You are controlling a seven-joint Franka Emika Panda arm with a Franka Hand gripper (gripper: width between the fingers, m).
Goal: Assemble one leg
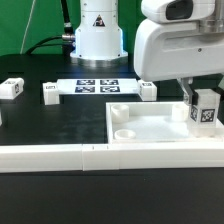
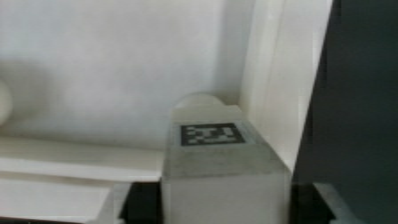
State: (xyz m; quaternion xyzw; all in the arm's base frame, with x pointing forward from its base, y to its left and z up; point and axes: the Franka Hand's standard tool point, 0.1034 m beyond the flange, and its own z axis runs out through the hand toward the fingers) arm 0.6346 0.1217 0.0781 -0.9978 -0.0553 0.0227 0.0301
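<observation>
The leg (image 1: 206, 109) stands upright in the hand (image 1: 203, 104) at the exterior view's right, its black-and-white tag facing the camera, over the near right corner of the white tray (image 1: 150, 128). The hand pinches the leg between two dark fingers (image 1: 186, 96), one on each side. In the wrist view the leg (image 2: 221, 160) rises up the middle of the picture with its tag near the tip, the tray's floor and raised wall (image 2: 263, 70) behind it; whether the tip touches the tray cannot be told. The tray lies on the black table (image 1: 50, 125), with two round holes showing near its left corners. Three more small white blocks lie on the table: one (image 1: 11, 88) at the far left, one (image 1: 50, 93) just left of the marker board (image 1: 98, 87), and one (image 1: 147, 90) just right of it. The arm's white base (image 1: 97, 32) stands behind the board.
</observation>
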